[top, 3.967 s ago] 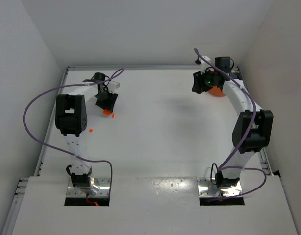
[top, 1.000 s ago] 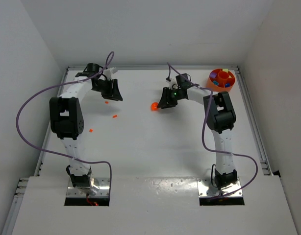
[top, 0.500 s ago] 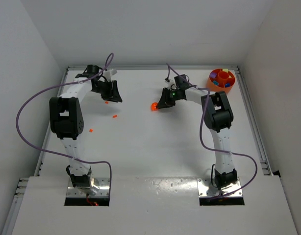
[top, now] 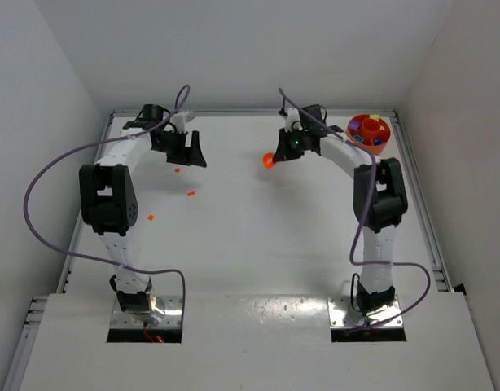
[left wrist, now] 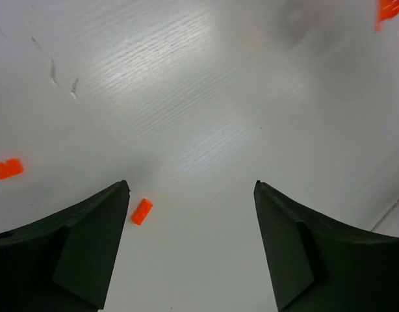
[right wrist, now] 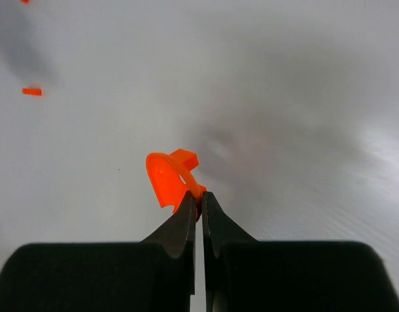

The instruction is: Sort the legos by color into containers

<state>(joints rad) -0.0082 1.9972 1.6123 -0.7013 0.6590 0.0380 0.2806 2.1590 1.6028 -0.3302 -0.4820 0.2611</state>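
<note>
My right gripper (right wrist: pixel 199 194) is shut on the rim of a small orange cup (right wrist: pixel 170 177), holding it tilted above the table. From above, the cup (top: pixel 269 160) hangs left of the gripper (top: pixel 279 156), at the back centre. The orange bowl (top: pixel 369 133) with coloured bits stands at the back right. My left gripper (left wrist: pixel 192 185) is open above the table, with one orange lego (left wrist: pixel 141 211) right beside its left finger (left wrist: pixel 95 221). Two more orange legos (left wrist: pixel 8 168) (left wrist: pixel 386 12) lie farther off. The top view shows orange legos (top: pixel 177 170) (top: pixel 191 194) (top: pixel 151 217) near the left gripper (top: pixel 186 155).
The table's back wall and raised edge run close behind both grippers. A purple cable loops from each arm. One small orange lego (right wrist: pixel 32 91) lies far to the left in the right wrist view.
The right gripper shut on the orange cup and carried it up off the table, toward the back right. The left gripper rose and opened wide.
</note>
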